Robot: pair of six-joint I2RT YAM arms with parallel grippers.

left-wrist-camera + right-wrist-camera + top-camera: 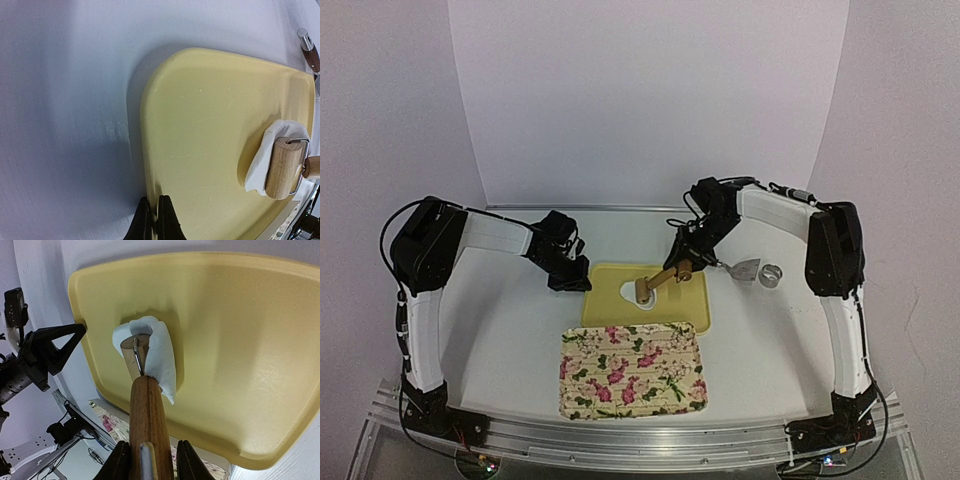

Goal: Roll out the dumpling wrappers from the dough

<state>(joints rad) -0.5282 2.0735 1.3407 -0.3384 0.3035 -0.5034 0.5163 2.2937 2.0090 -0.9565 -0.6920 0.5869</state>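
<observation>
A yellow board (670,300) lies mid-table. On it is a thin white sheet of dough (632,293), curled up against the drum of a wooden roller (283,167). My right gripper (150,460) is shut on the roller's wooden handle (147,410), with the drum resting on the dough (162,355). My left gripper (155,220) is shut on the board's left rim (147,150), which sits pinched between its black fingers. The dumpling wrapper is this sheet of dough.
A floral tray (632,369) sits just in front of the board. To the board's right lie a metal ring cutter (772,275) and a scraper (745,268). White walls close in the back and sides.
</observation>
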